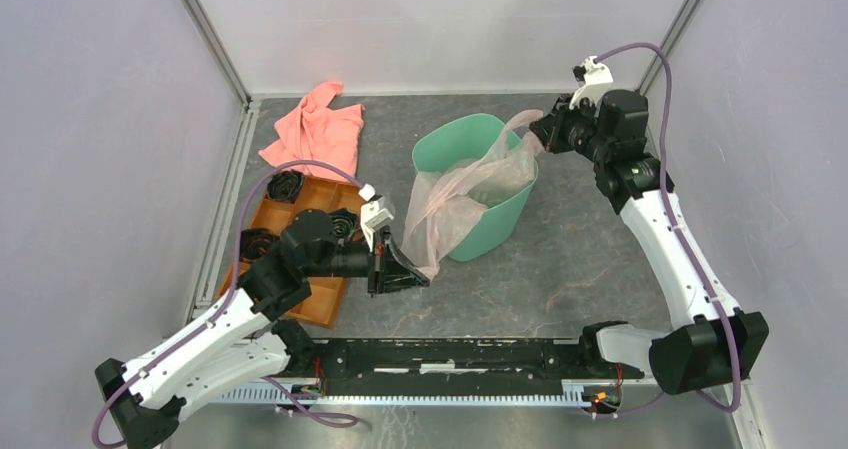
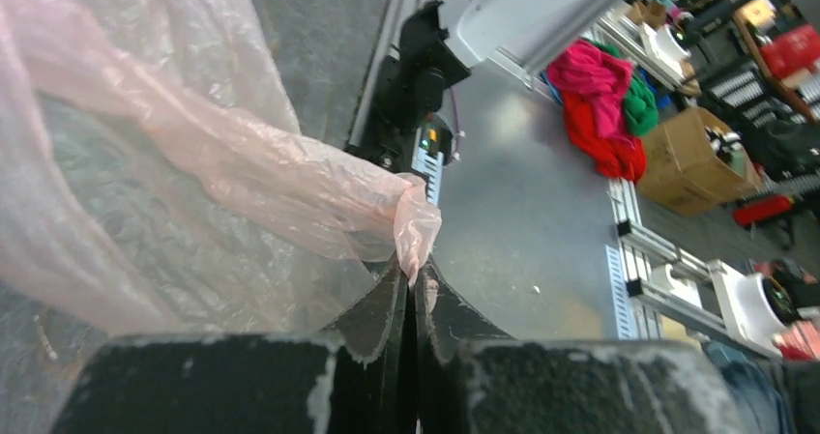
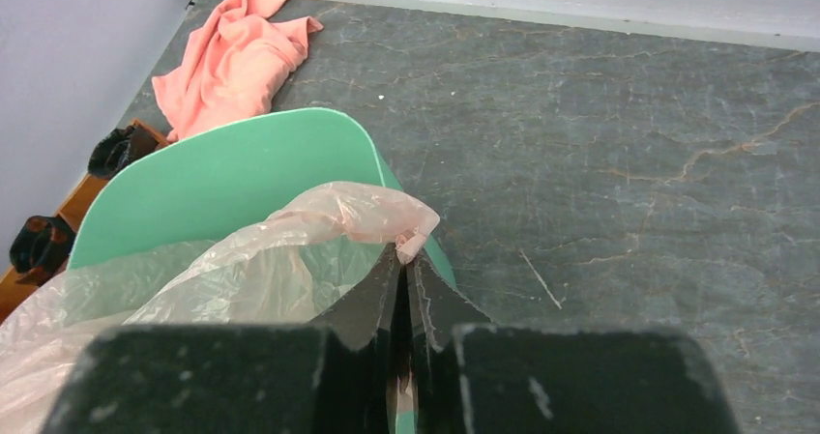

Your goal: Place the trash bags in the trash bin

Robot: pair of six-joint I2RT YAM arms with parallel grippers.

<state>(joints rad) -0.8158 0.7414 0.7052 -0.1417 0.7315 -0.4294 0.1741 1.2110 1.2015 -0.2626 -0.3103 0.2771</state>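
Observation:
The mint-green trash bin (image 1: 455, 141) stands mid-table, tilted toward the back left. The thin pale pink trash bag (image 1: 455, 204) is stretched across its mouth and hangs over its front left side. My left gripper (image 1: 425, 275) is shut on the bag's lower left edge (image 2: 414, 223), in front of and left of the bin. My right gripper (image 1: 541, 132) is shut on the bag's upper right edge (image 3: 411, 226), at the bin's right rim (image 3: 440, 255). The bag's film (image 3: 242, 270) spreads over the bin opening.
A salmon-pink cloth (image 1: 318, 129) lies at the back left, and it shows in the right wrist view (image 3: 232, 62). An orange compartmented tray (image 1: 322, 299) with black parts sits left of the bin, under my left arm. Walls enclose the left, back and right.

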